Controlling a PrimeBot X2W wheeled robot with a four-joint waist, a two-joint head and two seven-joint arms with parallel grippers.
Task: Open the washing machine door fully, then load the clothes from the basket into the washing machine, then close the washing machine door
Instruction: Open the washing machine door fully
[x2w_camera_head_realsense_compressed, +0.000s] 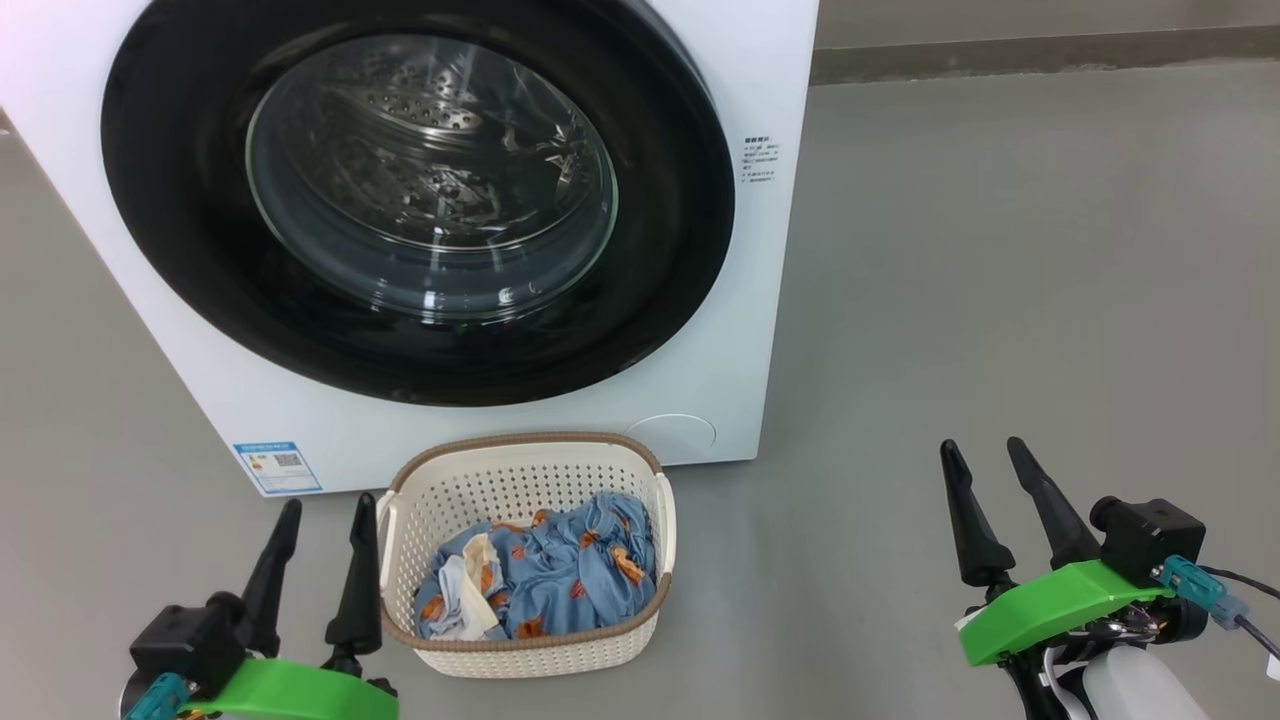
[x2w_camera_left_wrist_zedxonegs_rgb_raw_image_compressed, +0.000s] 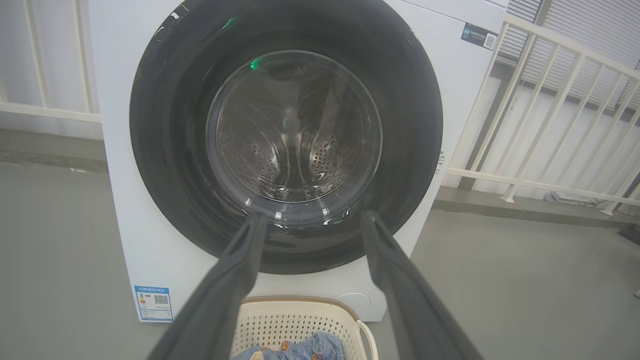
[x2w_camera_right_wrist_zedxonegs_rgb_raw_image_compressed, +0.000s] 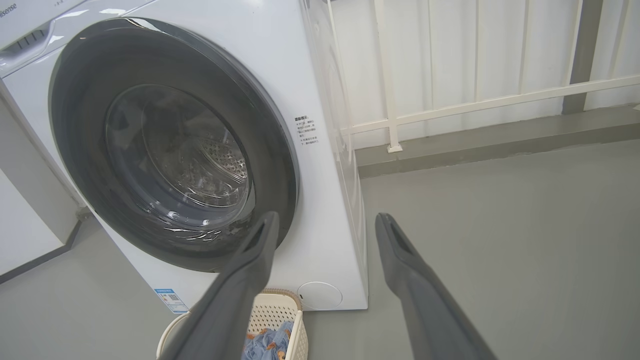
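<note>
The white washing machine (x2w_camera_head_realsense_compressed: 770, 330) stands ahead with its round glossy black door (x2w_camera_head_realsense_compressed: 180, 260) flush against the front, glass window at the centre. On the floor in front sits the cream perforated basket (x2w_camera_head_realsense_compressed: 500, 480) holding light-blue clothes (x2w_camera_head_realsense_compressed: 560, 575) with orange prints. My left gripper (x2w_camera_head_realsense_compressed: 325, 510) hangs open just left of the basket, fingers apart and empty. Well right of the basket, over bare floor, my right gripper (x2w_camera_head_realsense_compressed: 985, 450) is open and empty too. In the wrist views the door (x2w_camera_left_wrist_zedxonegs_rgb_raw_image_compressed: 165, 125) (x2w_camera_right_wrist_zedxonegs_rgb_raw_image_compressed: 75, 125), the basket (x2w_camera_left_wrist_zedxonegs_rgb_raw_image_compressed: 295, 320) (x2w_camera_right_wrist_zedxonegs_rgb_raw_image_compressed: 280, 310) and the open grippers (x2w_camera_left_wrist_zedxonegs_rgb_raw_image_compressed: 312, 217) (x2w_camera_right_wrist_zedxonegs_rgb_raw_image_compressed: 325, 217) appear again.
Grey floor (x2w_camera_head_realsense_compressed: 1000, 250) spreads to the right of the machine. A white railing (x2w_camera_left_wrist_zedxonegs_rgb_raw_image_compressed: 550, 100) (x2w_camera_right_wrist_zedxonegs_rgb_raw_image_compressed: 475, 105) runs behind and beside the machine above a low kerb. A blue label sticker (x2w_camera_head_realsense_compressed: 278, 466) marks the machine's lower left front corner.
</note>
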